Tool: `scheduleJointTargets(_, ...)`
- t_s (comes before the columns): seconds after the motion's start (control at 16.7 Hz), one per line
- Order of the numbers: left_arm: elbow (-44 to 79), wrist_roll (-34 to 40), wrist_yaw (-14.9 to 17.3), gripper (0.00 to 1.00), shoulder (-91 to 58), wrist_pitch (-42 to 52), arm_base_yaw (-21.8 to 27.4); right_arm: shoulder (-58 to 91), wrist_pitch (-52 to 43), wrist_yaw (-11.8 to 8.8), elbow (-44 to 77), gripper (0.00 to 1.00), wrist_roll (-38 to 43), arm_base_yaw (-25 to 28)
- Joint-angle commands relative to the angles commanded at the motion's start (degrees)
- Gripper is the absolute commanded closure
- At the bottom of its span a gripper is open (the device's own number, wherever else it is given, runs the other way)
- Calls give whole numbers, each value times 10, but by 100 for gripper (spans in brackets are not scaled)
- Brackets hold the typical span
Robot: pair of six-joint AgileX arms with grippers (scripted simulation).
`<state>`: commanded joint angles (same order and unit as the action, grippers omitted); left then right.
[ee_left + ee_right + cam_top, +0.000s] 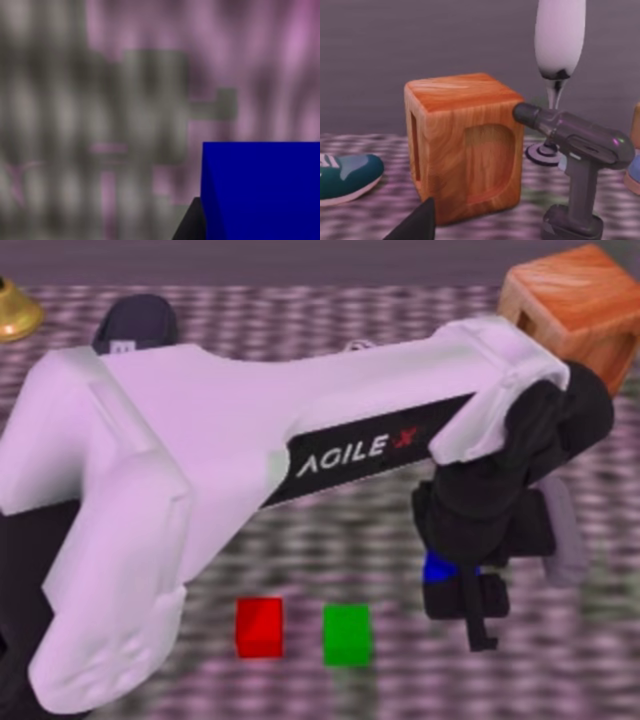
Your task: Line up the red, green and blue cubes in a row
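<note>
Left pincer over blue cube — apparently gripping it; red cube, green cube alongside.

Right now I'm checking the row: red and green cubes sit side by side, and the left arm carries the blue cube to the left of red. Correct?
Not quite. In the top view the blue cube, under the left gripper, is right of the green cube, not left of the red cube.

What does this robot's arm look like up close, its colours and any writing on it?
The left arm is a chunky, glossy white shell with rounded edges. A black strip along it carries white AGILE lettering and a red X. Its wrist and the left gripper are matte black, ending in thin dark fingers.
</note>
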<state>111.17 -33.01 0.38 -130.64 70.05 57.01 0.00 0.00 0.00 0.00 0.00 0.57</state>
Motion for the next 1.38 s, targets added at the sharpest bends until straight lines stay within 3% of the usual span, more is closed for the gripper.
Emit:
scheduleJointTargets(0.3, -73, -2, 0, 100, -25, -102, 3, 0, 0, 0, 0, 0, 0, 0)
scheduleJointTargets(0.6, -82, -2, 0, 100, -29, -112, 3, 0, 0, 0, 0, 0, 0, 0)
scheduleJointTargets(1.38, -82, -2, 0, 2, -29, -112, 3, 0, 0, 0, 0, 0, 0, 0)
